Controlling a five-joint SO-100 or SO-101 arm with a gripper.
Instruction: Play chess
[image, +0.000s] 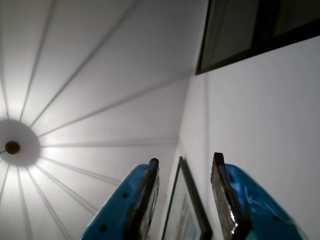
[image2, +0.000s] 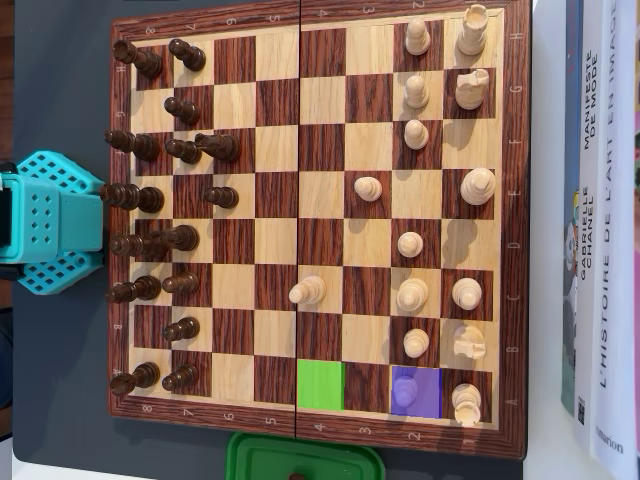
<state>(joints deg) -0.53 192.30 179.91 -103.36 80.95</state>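
Wrist view points up at a white ceiling (image: 110, 75) with radiating seams and a round lamp mount (image: 12, 147). The gripper (image: 185, 167), with 2 blue fingers (image: 240, 200), stands open with a clear gap and nothing between them. A framed picture (image: 187, 210) hangs on the wall past the gap; a dark window (image: 250, 30) sits upper right.

Overhead view: the wooden chessboard (image2: 320, 215) fills most of the frame. Dark pieces (image2: 150, 200) crowd the left 2 to 3 files as seen, light pieces (image2: 440, 200) the right side. 1 light piece (image2: 308, 291) stands alone near board centre, another (image2: 368, 187) further up. A green highlighted square (image2: 320, 385) lies on the bottom row, empty. A purple highlighted square (image2: 415, 392) lies 2 squares to its right, with a pawn on it. The teal arm base (image2: 50, 222) sits at the left edge of the board. A green container (image2: 305, 458) lies below the board. Books (image2: 600, 220) lie along the right.
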